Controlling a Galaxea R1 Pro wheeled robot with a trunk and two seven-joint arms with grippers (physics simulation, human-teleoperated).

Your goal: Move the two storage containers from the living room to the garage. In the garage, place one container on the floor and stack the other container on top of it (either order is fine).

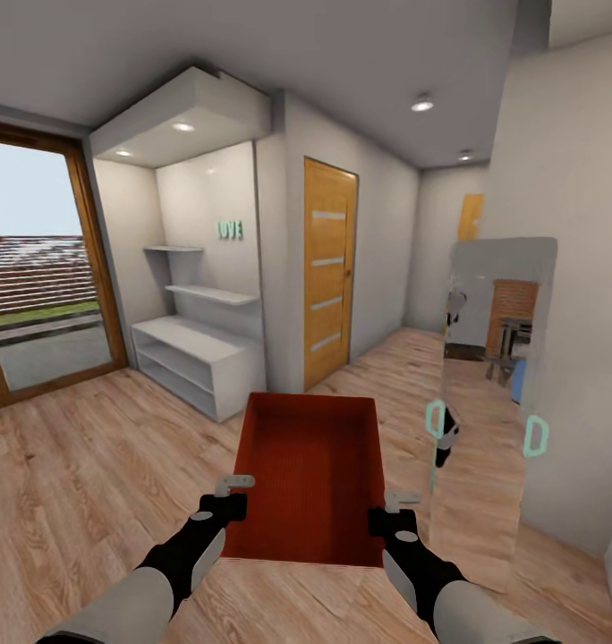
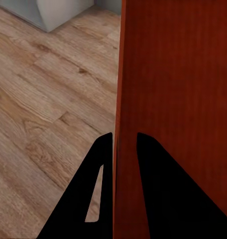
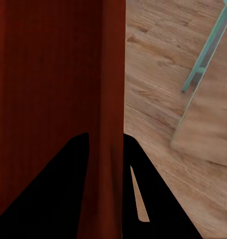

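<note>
I am in a room with a light wood floor [image 1: 91, 465], so I think I have not reached the garage yet. Far on the left is a big glass door [image 1: 38, 268] with a wood frame. Next to it stand white shelves [image 1: 194, 358], and past those is a closed wood door [image 1: 328, 277]. A hallway runs away on the far right. Near on the right stands a tall mirror [image 1: 489, 394] with blue-green feet. Right in front of me I carry one red bin [image 1: 310, 470], open at the top and with nothing in it. My left claw [image 1: 233, 494] holds its left wall and my right claw [image 1: 397, 508] holds its right wall, both about halfway along, so the bin is up off the floor between my arms. My guess is that the job is at an early part: one bin is picked up and on its way, and it must be set down on the grey garage floor. I cannot see the other bin here, so I cannot tell where it is. It must go on top at the end, or under. The head view shows the room and both arms at once. The left wrist view shows something the head view does not: the two dark fingers [image 2: 101, 194] sit on each side of the thin red wall, squeezing it. The right wrist view shows the same kind of pinch with its fingers [image 3: 68, 194], and also a blue-green mirror foot [image 3: 205, 50] over the wood.
</note>
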